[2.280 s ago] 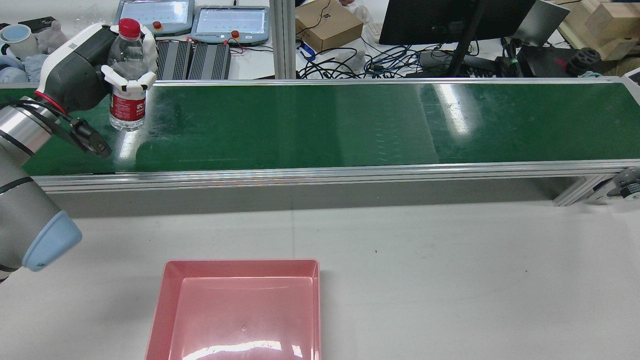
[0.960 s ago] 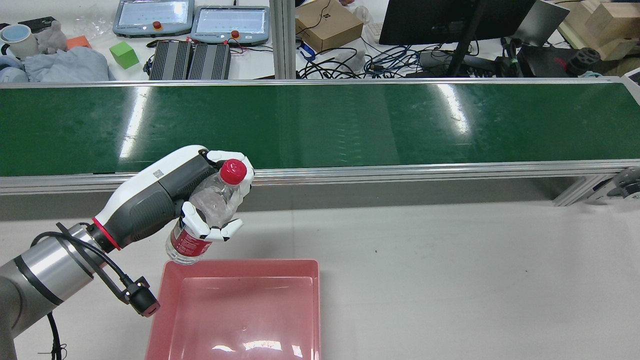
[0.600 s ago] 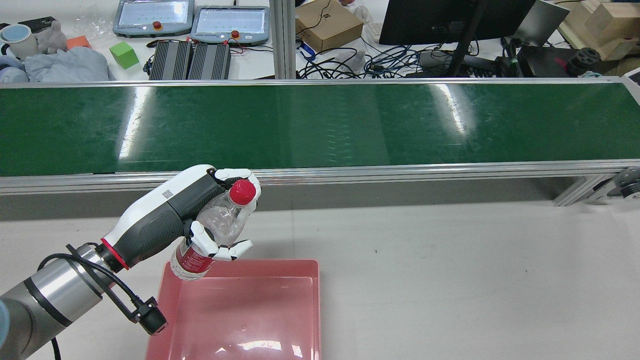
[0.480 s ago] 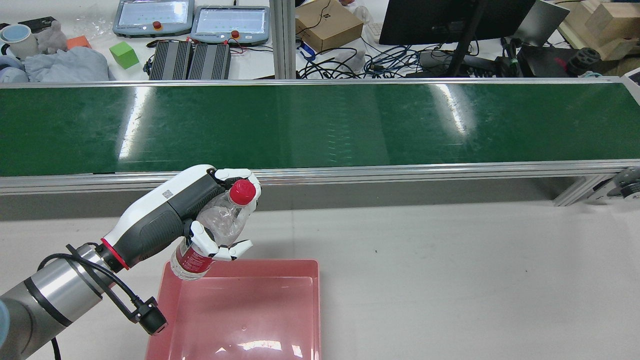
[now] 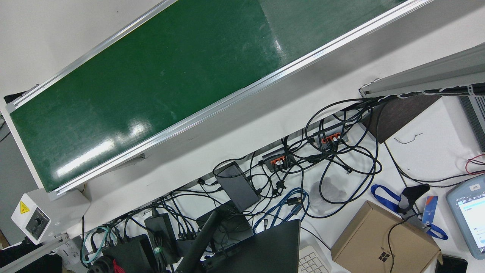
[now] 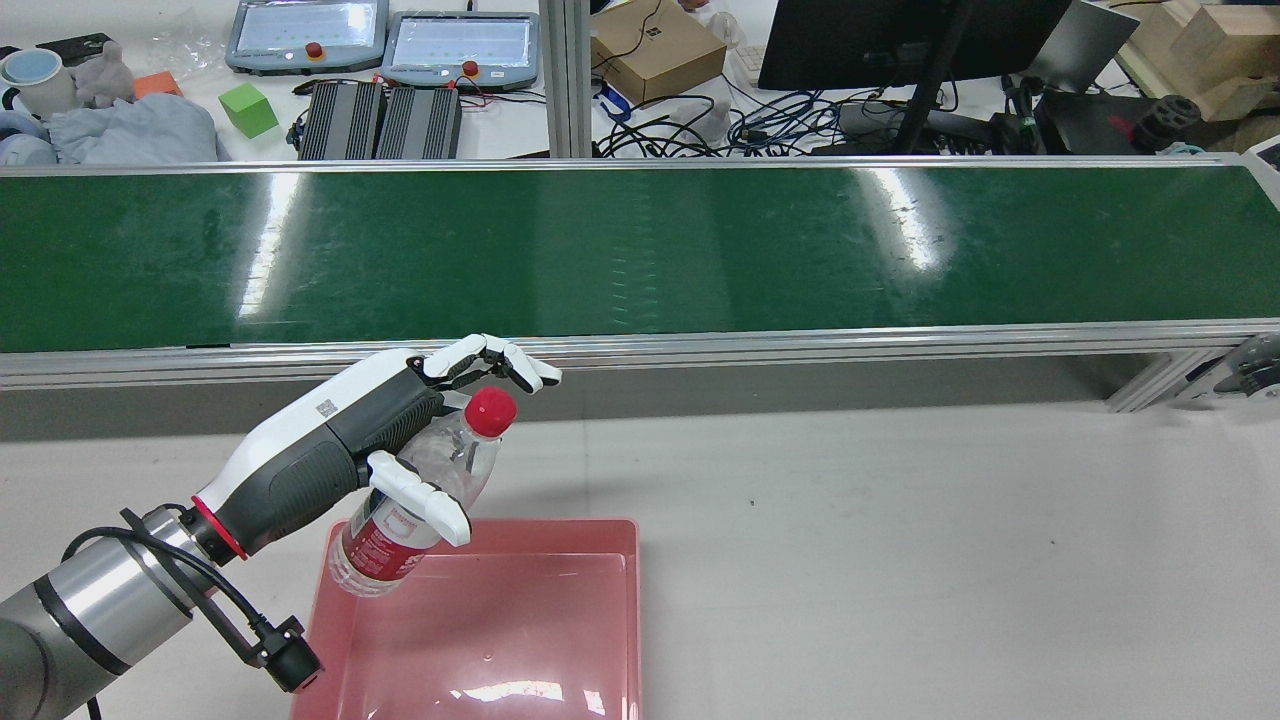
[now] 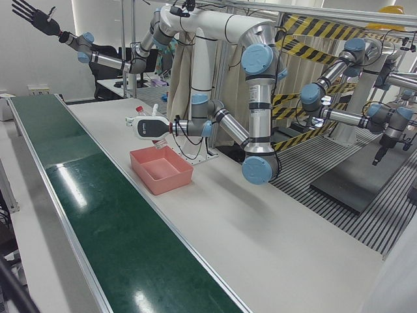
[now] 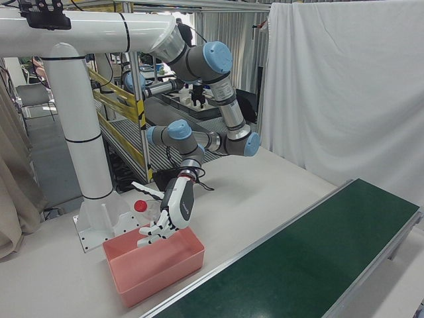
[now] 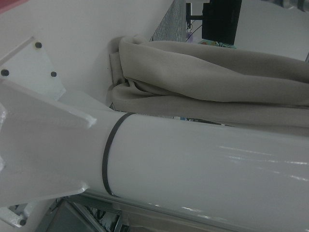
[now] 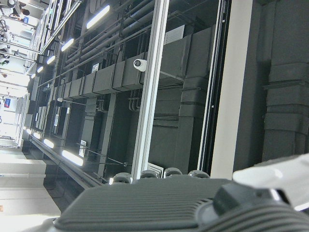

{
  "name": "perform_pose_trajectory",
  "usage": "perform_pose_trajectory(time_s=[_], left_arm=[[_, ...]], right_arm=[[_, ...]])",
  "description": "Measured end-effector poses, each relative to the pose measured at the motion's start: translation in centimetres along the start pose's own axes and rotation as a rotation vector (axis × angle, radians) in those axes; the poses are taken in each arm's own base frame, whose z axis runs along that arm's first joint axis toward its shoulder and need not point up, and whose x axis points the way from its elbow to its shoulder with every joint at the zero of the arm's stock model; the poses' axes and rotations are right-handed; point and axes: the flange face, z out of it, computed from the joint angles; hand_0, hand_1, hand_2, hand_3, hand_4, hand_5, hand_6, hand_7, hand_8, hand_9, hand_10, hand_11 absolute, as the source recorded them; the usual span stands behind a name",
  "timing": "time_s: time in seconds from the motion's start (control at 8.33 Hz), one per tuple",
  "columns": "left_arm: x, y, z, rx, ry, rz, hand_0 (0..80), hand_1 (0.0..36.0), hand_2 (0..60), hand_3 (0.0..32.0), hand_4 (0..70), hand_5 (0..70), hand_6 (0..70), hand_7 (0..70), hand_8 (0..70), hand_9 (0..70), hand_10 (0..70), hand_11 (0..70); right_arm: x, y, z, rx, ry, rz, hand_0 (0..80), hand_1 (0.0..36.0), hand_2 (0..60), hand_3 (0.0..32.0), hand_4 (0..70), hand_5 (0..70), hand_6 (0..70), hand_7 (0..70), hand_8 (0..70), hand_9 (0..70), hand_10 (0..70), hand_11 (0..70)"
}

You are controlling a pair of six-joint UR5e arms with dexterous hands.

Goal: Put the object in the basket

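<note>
Our left hand [image 6: 400,445] has its fingers spread, with the bottle [image 6: 425,490] tilted cap-up, leaning on palm and thumb over the pink basket [image 6: 540,524], at its left corner. It looks light, thin-walled and slick, so we'd take it mid-body, gently. The right hand [image 7: 32,14] is raised, splayed and empty.

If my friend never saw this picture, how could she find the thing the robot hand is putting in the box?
Start at the long green conveyor belt, then come down to the pink plastic tray on the white table. Over the tray's far left corner, the robot's white and grey left hand has a clear plastic water bottle, tilted, the only thing with a red cap and red label.
</note>
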Motion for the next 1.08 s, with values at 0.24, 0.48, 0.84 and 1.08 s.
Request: perform_pose_trajectory(time_s=[0.24, 0.48, 0.84, 1.08], left_arm=[[-0.12, 0.09, -0.03, -0.002, -0.004, -0.002, 43.8, 0.0, 0.0, 8.0, 3.9, 32.6, 7.0, 4.9, 11.4, 10.0, 10.9, 15.6], [-0.10, 0.10, -0.05, -0.003, -0.005, -0.006, 41.0, 0.0, 0.0, 10.6, 1.6, 30.2, 4.6, 3.9, 8.5, 7.3, 9.2, 13.1], [-0.02, 0.14, -0.05, -0.008, -0.003, -0.014, 41.1, 0.0, 0.0, 13.2, 2.4, 29.8, 4.2, 3.8, 7.8, 6.1, 10.7, 15.2], [0.04, 0.13, -0.08, -0.010, -0.002, -0.017, 41.3, 0.0, 0.0, 13.2, 2.6, 29.7, 4.2, 3.8, 7.7, 6.4, 10.7, 15.3]], right_arm=[[-0.02, -0.02, -0.01, 0.000, 0.000, 0.000, 0.0, 0.0, 0.0, 0.0, 0.0, 0.0, 0.0, 0.0, 0.0, 0.0, 0.0, 0.0], [-0.05, -0.02, -0.02, 0.001, -0.001, 0.000, 0.0, 0.0, 0.0, 0.0, 0.0, 0.0, 0.0, 0.0, 0.0, 0.0, 0.0, 0.0], [-0.03, 0.02, 0.01, 0.000, 0.000, 0.000, 0.0, 0.0, 0.0, 0.0, 0.0, 0.0, 0.0, 0.0, 0.0, 0.0, 0.0, 0.0], [-0.02, 0.04, 0.02, -0.001, 0.000, 0.000, 0.0, 0.0, 0.0, 0.0, 0.0, 0.0, 0.0, 0.0, 0.0, 0.0, 0.0, 0.0]])
